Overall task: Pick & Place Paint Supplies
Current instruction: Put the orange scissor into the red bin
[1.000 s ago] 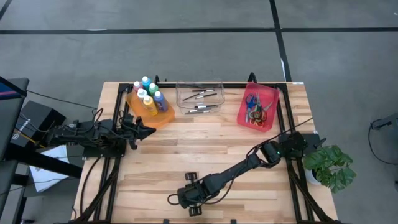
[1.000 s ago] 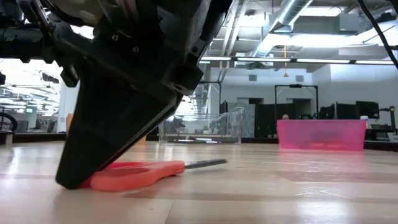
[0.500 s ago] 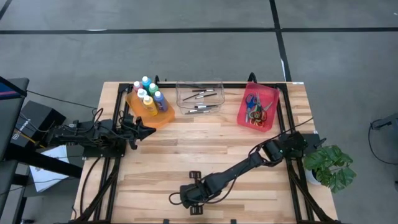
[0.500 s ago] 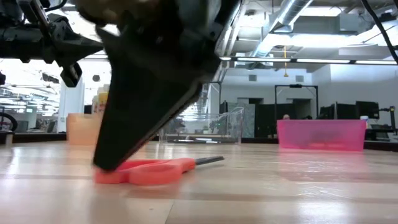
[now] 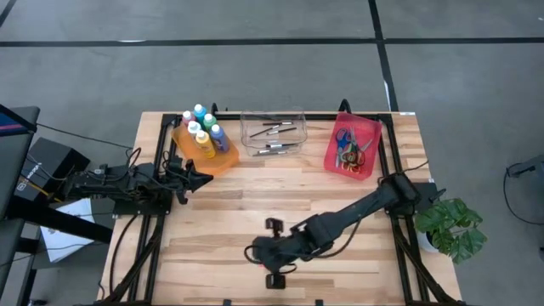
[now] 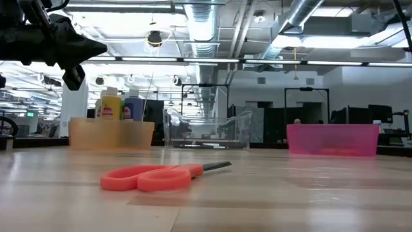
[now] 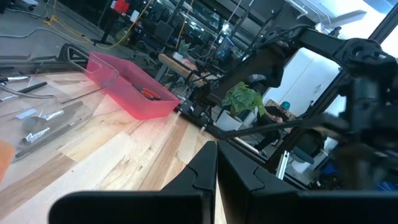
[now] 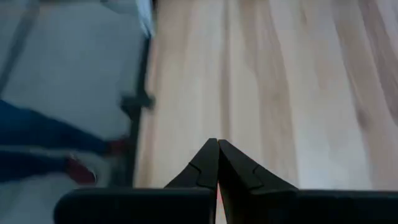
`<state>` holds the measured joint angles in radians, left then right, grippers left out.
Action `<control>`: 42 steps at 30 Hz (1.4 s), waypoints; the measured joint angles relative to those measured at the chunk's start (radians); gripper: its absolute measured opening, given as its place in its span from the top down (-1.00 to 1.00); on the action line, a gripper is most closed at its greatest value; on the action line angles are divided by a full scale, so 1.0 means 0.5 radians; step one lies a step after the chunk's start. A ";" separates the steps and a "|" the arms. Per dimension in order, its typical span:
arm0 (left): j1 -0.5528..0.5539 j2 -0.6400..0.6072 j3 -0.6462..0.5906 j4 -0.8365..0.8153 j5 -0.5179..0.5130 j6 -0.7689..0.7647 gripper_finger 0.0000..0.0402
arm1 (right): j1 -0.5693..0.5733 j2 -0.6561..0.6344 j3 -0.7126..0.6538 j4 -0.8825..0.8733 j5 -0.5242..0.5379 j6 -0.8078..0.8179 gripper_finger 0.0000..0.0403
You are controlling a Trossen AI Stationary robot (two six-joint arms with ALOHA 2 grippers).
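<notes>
Orange scissors [image 6: 158,176] are left flat on the bare table [image 6: 309,193], well short of the red bin [image 6: 333,140]. Right gripper [image 8: 217,163] fingers are pressed together, empty; they should be spread and lowered over the handles. Left gripper [image 7: 216,163] is parked, pressed together too.

Both pincers [image 5: 197,179] [image 5: 257,252] closed, empty.

A light wooden slatted table [image 5: 280,191] carries three bins along its far edge: an orange plastic bin [image 5: 202,151] holding small paint bottles [image 5: 203,132], a clear plastic bin [image 5: 273,134] with thin dark paintbrushes [image 5: 274,127], and a red plastic bin [image 5: 353,146] with scissors [image 5: 348,153]. The left gripper [image 5: 202,178] rests beside the orange bin; the right gripper [image 5: 255,253] is raised near the table's front edge.
</notes>
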<state>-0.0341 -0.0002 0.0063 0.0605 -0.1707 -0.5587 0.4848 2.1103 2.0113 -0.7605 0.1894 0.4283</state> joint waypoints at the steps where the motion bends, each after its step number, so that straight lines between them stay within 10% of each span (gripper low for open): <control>1: 0.000 0.000 0.000 0.001 0.000 0.000 0.97 | -0.003 -0.004 0.000 -0.103 0.000 0.027 0.98; 9: 0.001 0.000 0.000 0.000 0.000 0.000 0.97 | -0.064 0.118 -0.005 -0.772 -0.107 -0.326 0.47; 19: 0.000 0.000 0.000 0.001 0.000 0.000 0.97 | -0.153 0.534 -0.001 -0.622 -0.228 -1.010 -0.23; 27: 0.000 0.000 0.000 0.004 0.000 -0.001 0.97 | -0.158 0.679 0.014 -0.531 -0.234 -1.003 -0.05; 35: 0.001 0.000 0.000 0.005 0.000 0.000 0.97 | -0.159 0.676 0.011 -0.576 -0.349 -0.930 0.89; 42: 0.000 0.000 0.000 0.006 0.000 0.000 0.97 | -0.159 0.676 0.008 -0.572 -0.348 -0.734 0.76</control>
<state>-0.0339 -0.0002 0.0061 0.0633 -0.1707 -0.5589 0.4053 2.4485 2.0155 -1.0466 0.0153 0.0611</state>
